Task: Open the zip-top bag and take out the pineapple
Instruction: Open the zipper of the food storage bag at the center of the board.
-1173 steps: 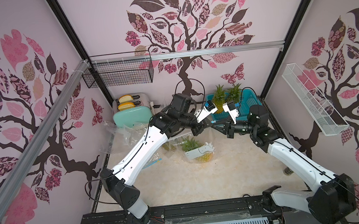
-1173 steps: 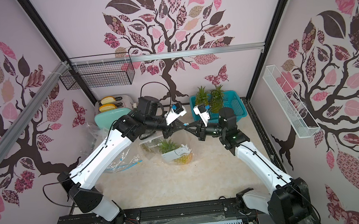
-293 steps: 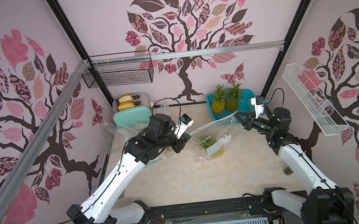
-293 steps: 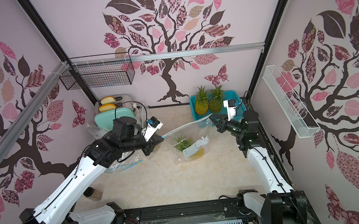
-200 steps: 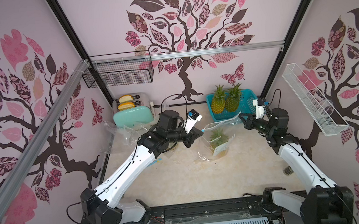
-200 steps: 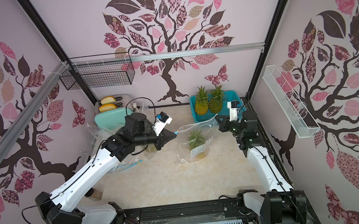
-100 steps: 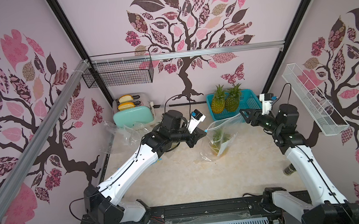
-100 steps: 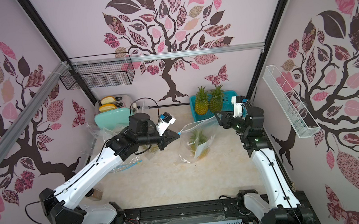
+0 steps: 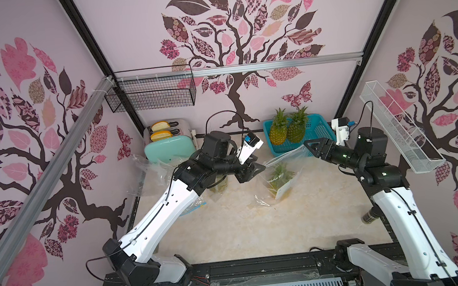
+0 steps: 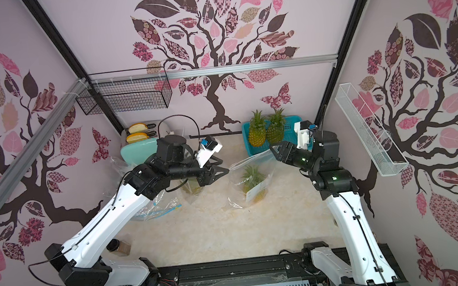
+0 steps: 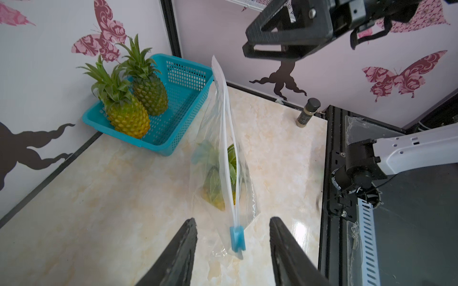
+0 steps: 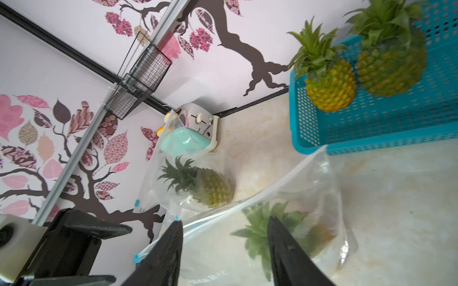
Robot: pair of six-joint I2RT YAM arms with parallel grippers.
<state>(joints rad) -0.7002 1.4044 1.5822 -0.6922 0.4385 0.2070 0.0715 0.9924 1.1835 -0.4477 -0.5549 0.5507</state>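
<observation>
The clear zip-top bag (image 9: 277, 179) (image 10: 250, 185) stands on the table's middle with the pineapple (image 11: 218, 180) (image 12: 267, 230) inside. Its blue slider (image 11: 237, 238) sits at the end nearest my left gripper, and the white zip tracks (image 11: 226, 138) look slightly parted. My left gripper (image 9: 262, 165) (image 10: 225, 165) (image 11: 232, 220) is open, with the slider between its fingers but untouched. Open too, my right gripper (image 9: 309, 148) (image 10: 274, 152) (image 12: 224, 221) hovers at the bag's far top corner. In the right wrist view the zip edge runs behind one finger (image 12: 171, 245); I cannot tell if they touch.
A blue basket (image 9: 316, 133) with two pineapples (image 9: 287, 131) stands at the back right. A mint toaster (image 9: 168, 147) is at the back left, with another bagged pineapple (image 12: 205, 187) and loose clear bags (image 10: 154, 206) near it. Small bottles (image 9: 369, 216) (image 10: 119, 247) stand by the side edges.
Both grippers, shut on the bag's top ends a second ago, have opened and let go. The bag now stands slack on the table between them.
</observation>
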